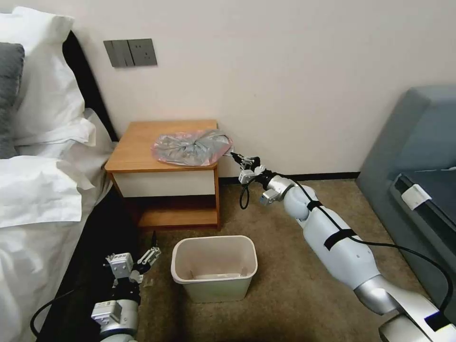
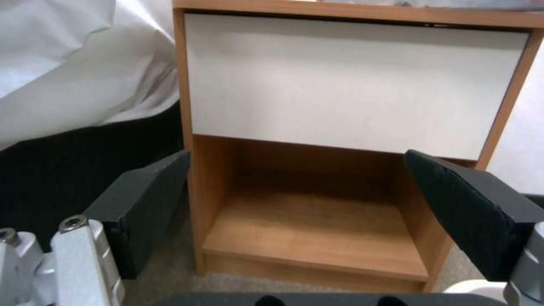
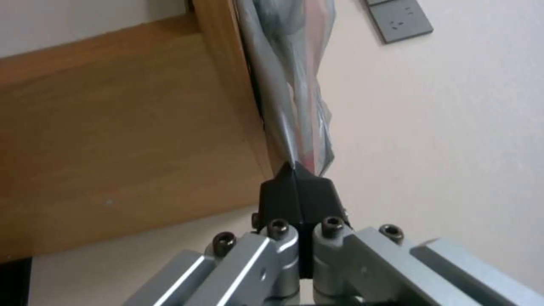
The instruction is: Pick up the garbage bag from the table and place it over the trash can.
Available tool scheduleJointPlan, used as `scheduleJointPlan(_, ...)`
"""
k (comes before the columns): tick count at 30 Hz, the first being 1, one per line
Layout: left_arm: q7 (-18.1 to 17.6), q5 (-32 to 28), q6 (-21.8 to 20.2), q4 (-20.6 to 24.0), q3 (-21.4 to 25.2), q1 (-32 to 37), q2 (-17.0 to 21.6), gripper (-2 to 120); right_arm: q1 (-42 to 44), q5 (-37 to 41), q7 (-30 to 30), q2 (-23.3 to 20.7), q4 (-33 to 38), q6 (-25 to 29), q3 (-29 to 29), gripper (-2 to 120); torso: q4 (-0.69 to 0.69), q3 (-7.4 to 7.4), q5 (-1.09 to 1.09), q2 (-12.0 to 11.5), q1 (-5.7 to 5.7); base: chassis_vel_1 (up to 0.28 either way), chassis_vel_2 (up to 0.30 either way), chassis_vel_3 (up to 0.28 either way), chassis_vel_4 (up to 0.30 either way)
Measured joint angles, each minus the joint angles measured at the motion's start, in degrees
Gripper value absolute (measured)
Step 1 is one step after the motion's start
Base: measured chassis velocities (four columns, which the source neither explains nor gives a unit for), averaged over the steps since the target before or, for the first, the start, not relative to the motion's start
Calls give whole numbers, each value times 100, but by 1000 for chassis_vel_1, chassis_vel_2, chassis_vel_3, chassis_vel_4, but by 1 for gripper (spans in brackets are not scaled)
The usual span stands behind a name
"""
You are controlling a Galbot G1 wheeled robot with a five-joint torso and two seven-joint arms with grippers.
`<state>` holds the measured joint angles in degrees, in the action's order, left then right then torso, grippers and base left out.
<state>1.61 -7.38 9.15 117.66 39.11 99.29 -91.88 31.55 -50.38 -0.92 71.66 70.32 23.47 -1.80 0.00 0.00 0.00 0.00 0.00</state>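
Observation:
The garbage bag (image 1: 192, 147), crinkly grey plastic with a pink tint, lies spread on the right part of the table (image 1: 137, 147), an orange-brown nightstand with a white drawer front. My right gripper (image 1: 233, 154) is at the table's right edge, shut on the bag's overhanging rim. In the right wrist view the black pads (image 3: 297, 187) pinch the garbage bag (image 3: 295, 106) beside the table's side panel (image 3: 113, 140). The cream-white trash can (image 1: 214, 266) stands on the carpet in front of the table. My left gripper (image 1: 149, 254) hovers low, left of the can, open, facing the table (image 2: 351, 85).
A bed with white sheets (image 1: 42, 190) and pillows runs along the left. A grey-blue sofa (image 1: 418, 156) stands at the right. A black cable (image 1: 244, 197) loops under my right wrist. Bare carpet (image 1: 285, 266) lies between the can and the sofa.

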Motion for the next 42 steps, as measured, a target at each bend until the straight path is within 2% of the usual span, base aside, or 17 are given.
scheduleJointPlan(6,-6,1,0,22,17,4,2,95,-57,24,20,43,7,-24,-34,0,1,0,0,0,0,0,0,0,0)
scheduleJointPlan(18,-44,-31,0,9,63,-28,5,95,561,615,89,-367,1196,-208,4,0,-2,0,0,0,0,0,0,0,0)
scheduleJointPlan(21,-44,-31,0,9,63,-28,5,95,561,615,89,-367,1196,-208,4,0,-2,0,0,0,0,0,0,0,0)
scheduleJointPlan(22,-48,-33,-2,10,57,-30,-5,95,918,744,90,-502,1659,-305,26,0,0,0,1,0,0,0,0,0,0)
scheduleJointPlan(25,-49,-69,-2,104,75,-8,-2,95,1271,1070,112,-643,2036,-507,-1,0,0,-1,0,0,0,0,0,0,0)
scheduleJointPlan(32,-63,-155,-3,446,184,69,-7,95,1840,1332,140,-832,2382,-647,-25,0,-1,-1,1,0,0,0,0,0,0)
scheduleJointPlan(42,-107,-262,-3,615,258,102,-21,95,2682,1183,156,-1131,2881,-514,-102,0,0,-1,0,0,0,0,0,0,0)
